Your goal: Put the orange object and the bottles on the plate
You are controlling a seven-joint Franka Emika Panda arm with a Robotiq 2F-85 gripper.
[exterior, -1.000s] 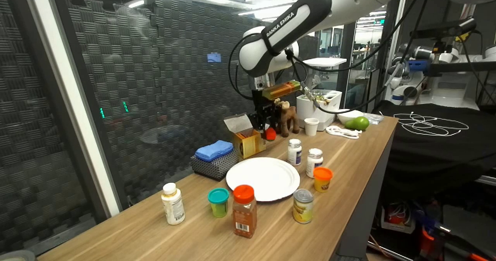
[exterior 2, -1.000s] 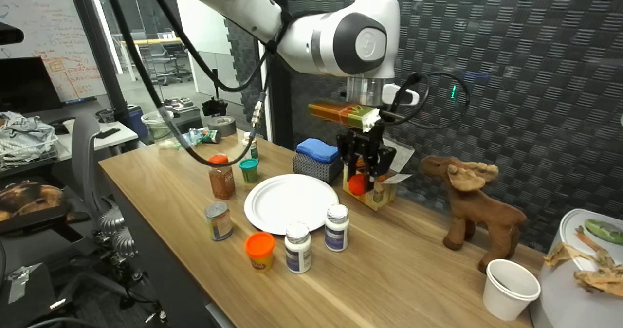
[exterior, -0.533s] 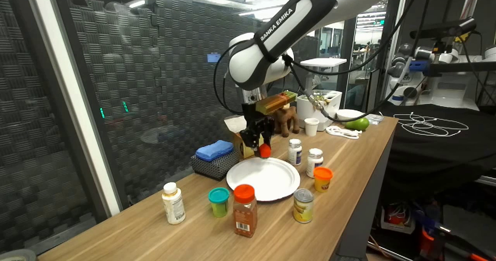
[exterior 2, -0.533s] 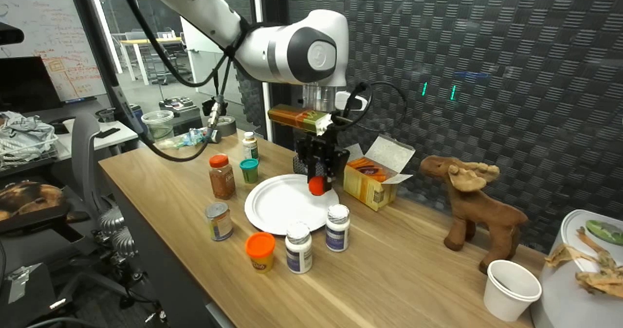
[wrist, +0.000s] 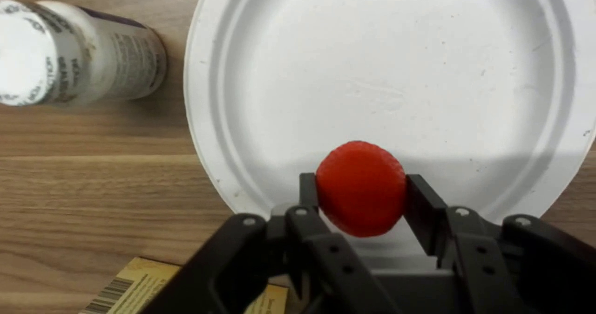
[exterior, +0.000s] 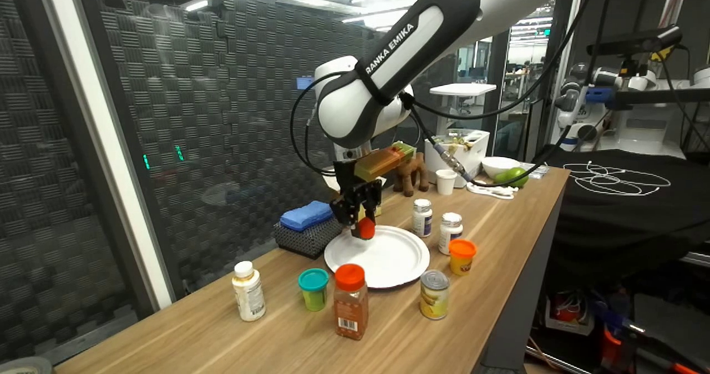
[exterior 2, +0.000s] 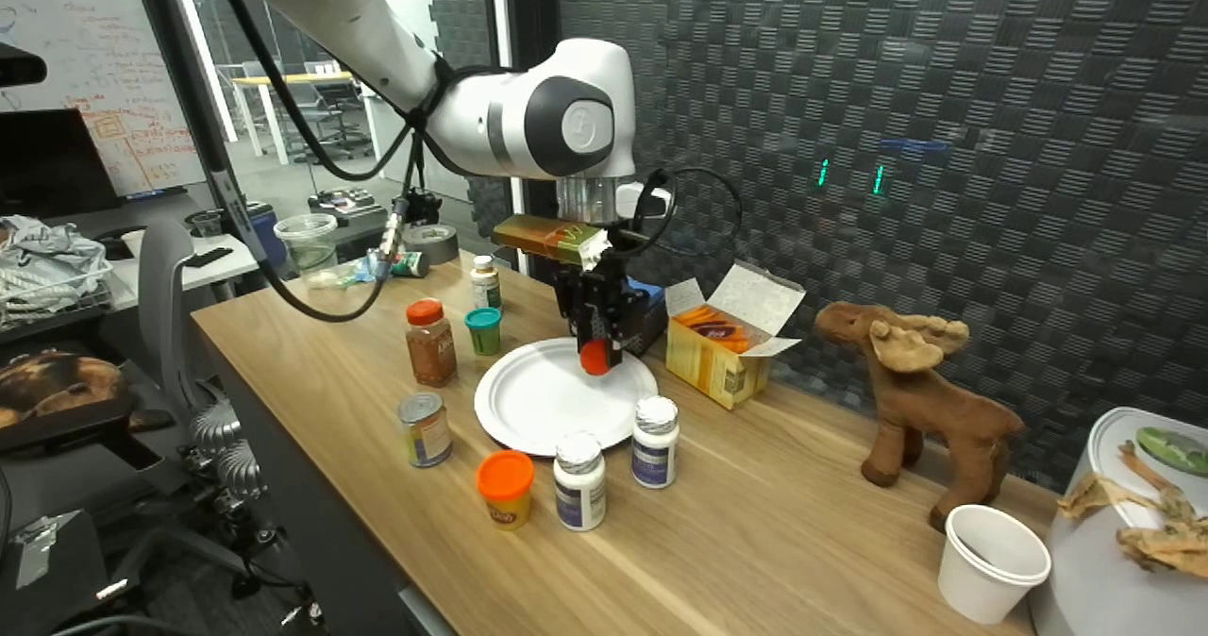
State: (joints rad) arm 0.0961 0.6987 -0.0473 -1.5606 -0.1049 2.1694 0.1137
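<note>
My gripper [wrist: 358, 188] is shut on the orange object, a red-orange round thing [wrist: 361, 190], pinched between both fingertips. It hangs low over the box-side part of the white plate [wrist: 372, 71]; whether it touches the plate I cannot tell. A small orange-lidded tub [exterior: 461, 256] stands on the table beside the plate. Two white pill bottles [exterior 2: 578, 485] are near it. Across the plate stand a red-capped bottle [exterior: 350, 307], a teal-lidded green jar [exterior: 313, 292] and a white-capped bottle [exterior: 248, 293]. A yellowish can [exterior: 434, 297] sits by the table's front.
An open yellow box [exterior 2: 717, 362] and a dark mesh box [exterior: 308, 241] topped by a blue cloth [exterior: 307, 216] line the wall side of the plate. Further along are a brown plush moose [exterior 2: 930, 400], white paper cups [exterior 2: 991, 560] and a white bin [exterior 2: 1114, 523].
My gripper has carried the orange object away from above the yellow box, down and across to the plate. The bottles and the plate have stayed put.
</note>
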